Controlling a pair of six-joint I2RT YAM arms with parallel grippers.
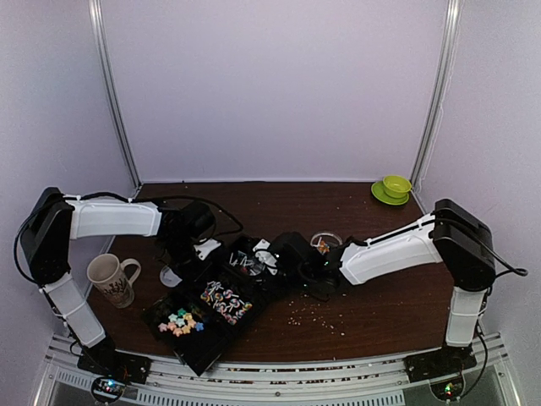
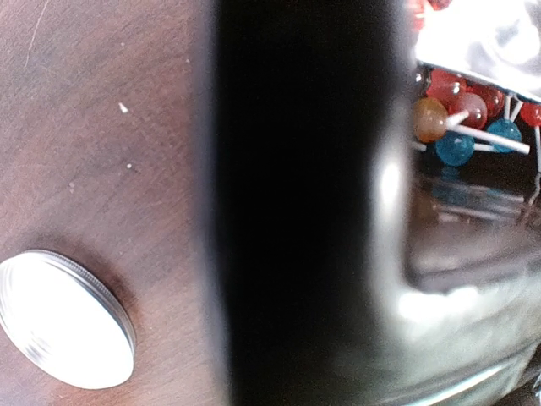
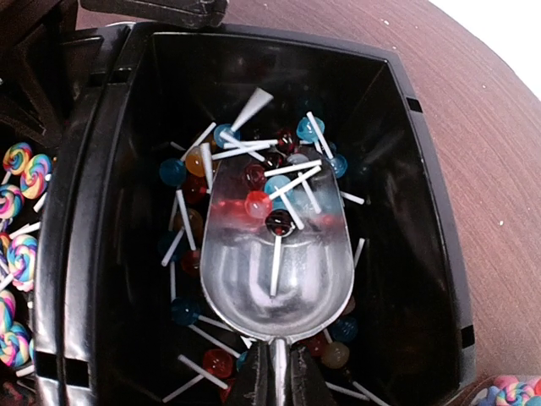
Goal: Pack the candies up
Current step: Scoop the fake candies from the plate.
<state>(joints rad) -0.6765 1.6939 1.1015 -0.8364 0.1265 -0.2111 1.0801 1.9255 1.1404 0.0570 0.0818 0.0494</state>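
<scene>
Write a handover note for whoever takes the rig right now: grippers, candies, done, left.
Left gripper: shut at the tray's far-left edge; I can't tell whether it grips anything.
Right gripper: shut on the handle of the clear scoop, which sits in the far compartment with a few ball lollipops in it.
Candies: ball lollipops in the far compartment, swirl lollipops in the middle, star sweets nearest.
Done: all three compartments hold candies.
Left: probably emptying the scoop. The small jar beside the tray seems to hold more.
</scene>
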